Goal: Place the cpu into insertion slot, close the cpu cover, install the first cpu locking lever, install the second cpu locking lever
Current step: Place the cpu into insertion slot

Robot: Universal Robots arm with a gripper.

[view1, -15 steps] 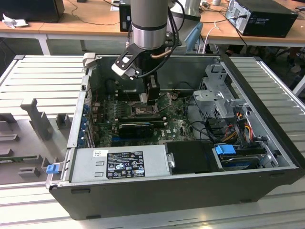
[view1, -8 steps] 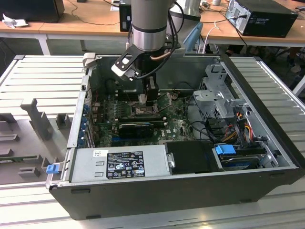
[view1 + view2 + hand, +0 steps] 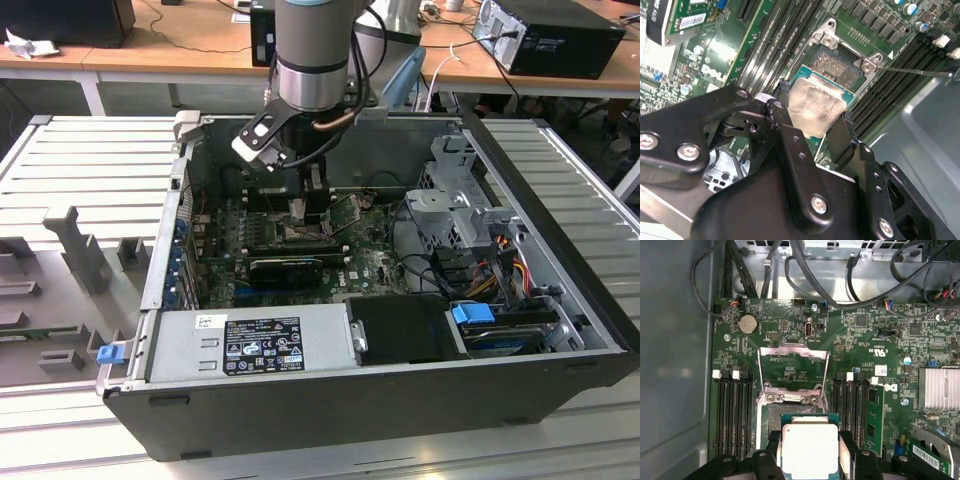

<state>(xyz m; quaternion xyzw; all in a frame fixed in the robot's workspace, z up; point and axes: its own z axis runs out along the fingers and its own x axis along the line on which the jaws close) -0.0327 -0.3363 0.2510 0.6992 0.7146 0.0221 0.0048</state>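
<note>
The claw (image 3: 812, 117) is clamped on two opposite edges of the chip (image 3: 809, 447), its pale metal top facing up. The chip hangs over the near edge of the socket (image 3: 837, 65), whose dark pin field lies partly uncovered; whether it touches the frame cannot be told. The chip is slightly oblong, longer from front to back than between the fingers, and in the first wrist view its sides run about parallel to the socket's. Behind the socket the cover (image 3: 792, 349) stands flipped open, the green board (image 3: 860, 340) beyond it. The danger, by this view: a descent off-centre or tilted would drive a corner into the pins and bend them.
</note>
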